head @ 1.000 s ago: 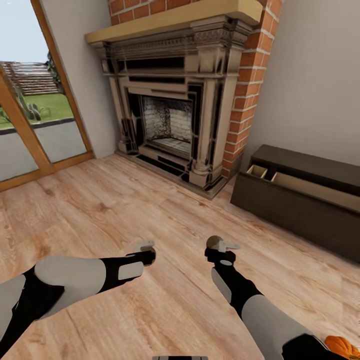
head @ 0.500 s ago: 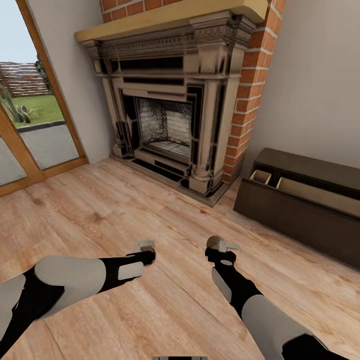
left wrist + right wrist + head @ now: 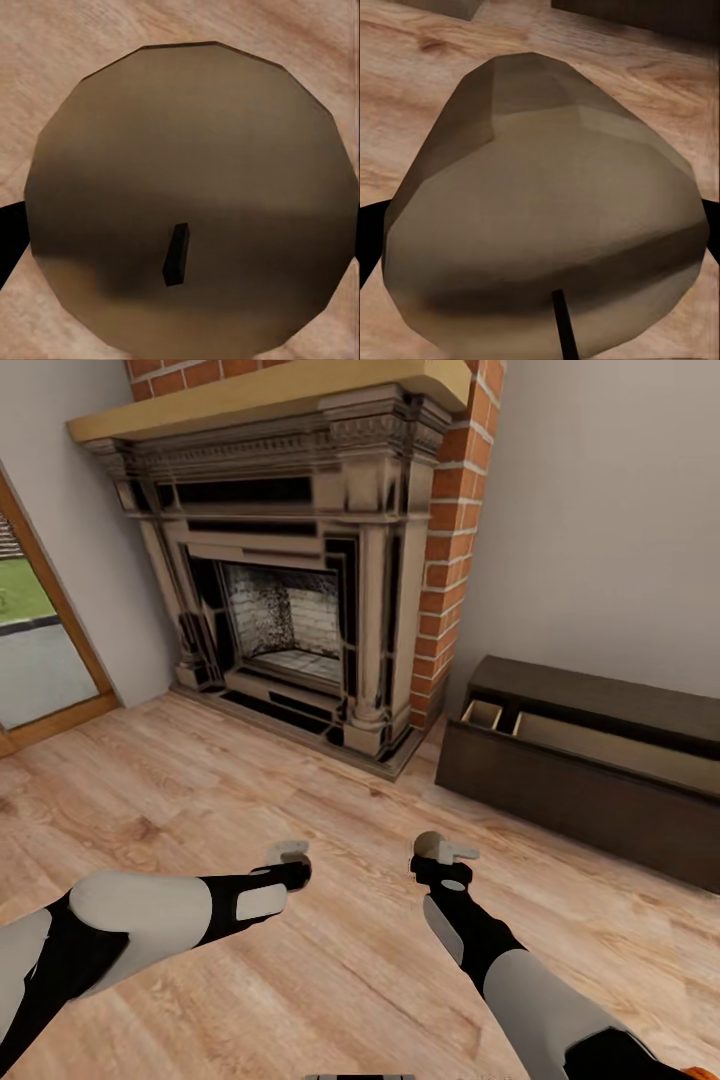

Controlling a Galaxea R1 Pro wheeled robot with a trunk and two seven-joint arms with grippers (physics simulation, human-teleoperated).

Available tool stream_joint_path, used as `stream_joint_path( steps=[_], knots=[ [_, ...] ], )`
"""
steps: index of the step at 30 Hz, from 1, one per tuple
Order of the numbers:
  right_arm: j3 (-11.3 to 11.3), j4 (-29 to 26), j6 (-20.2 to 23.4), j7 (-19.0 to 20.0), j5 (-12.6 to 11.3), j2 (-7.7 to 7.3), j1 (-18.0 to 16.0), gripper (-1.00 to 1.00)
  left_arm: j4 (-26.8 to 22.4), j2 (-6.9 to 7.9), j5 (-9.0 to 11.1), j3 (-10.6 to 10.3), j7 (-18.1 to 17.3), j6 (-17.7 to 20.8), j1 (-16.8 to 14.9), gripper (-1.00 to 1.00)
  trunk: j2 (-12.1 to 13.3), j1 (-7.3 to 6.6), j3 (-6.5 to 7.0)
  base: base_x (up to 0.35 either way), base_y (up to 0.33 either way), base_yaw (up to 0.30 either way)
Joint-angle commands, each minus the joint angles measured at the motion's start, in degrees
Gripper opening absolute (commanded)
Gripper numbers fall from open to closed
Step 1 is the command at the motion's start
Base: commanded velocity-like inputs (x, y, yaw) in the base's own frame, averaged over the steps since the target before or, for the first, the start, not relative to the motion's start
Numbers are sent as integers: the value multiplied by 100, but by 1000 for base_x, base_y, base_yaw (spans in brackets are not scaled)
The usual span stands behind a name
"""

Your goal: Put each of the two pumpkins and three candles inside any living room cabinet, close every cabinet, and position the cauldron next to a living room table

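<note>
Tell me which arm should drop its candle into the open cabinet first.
Probably right: the right end effector holds a candle on the side of the open cabinet; the left end effector is farther from it.

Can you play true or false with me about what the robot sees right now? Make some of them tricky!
1. Each gripper holds a candle. True: the left gripper has a candle, and the right gripper has another candle.
2. The cabinet is shut tight. False: its top drawers stand open, showing tan insides.
3. The fireplace has a fire burning in it. False: it is unlit, with pale brick inside.
4. The cabinet stands to the right of the fireplace. True.
5. The floor is covered in carpet. False: it is wood planks.
</note>
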Motion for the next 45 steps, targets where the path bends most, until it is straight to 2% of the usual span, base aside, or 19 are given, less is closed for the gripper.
stream_joint_path(
  steps=[1,6,11,20,29,41,44,45],
  knots=[
    [41,-10,33,-50,-18,-4,-6,-100,-21,2,43,-37,5,-47,-12,-100,-3,-1,0,3,0,-287],
    [-164,-10,2,-38,-18,-4,-6,-100,-21,2,43,-34,5,-53,-12,-100,-3,-1,24,1,0,-283],
    [-204,-10,-36,-33,-18,-4,-6,-100,-21,-2,43,-37,5,-51,-12,-100,-3,-1,36,83,42,-122],
    [-205,-10,-109,-41,-15,4,-6,-100,-21,-7,43,-39,5,-48,-12,-100,-3,-1,44,319,94,-66],
    [-215,-10,-106,-41,-18,-4,-6,-100,-21,-75,43,-40,5,-48,-12,-100,-3,-1,86,340,35,-264],
    [-336,-10,-106,-32,-18,-4,-6,-100,-21,-102,43,-41,5,-43,-13,-100,-3,-1,151,343,0,-273],
    [-361,-10,-110,-43,-18,-4,-6,-100,-21,-116,43,-103,5,-40,-12,-100,-3,-1,168,343,0,-266],
    [-432,-10,-113,-46,-18,-4,-6,-100,-21,-132,43,-150,5,-43,-12,-100,-3,-1,174,343,0,-264]
  ],
)
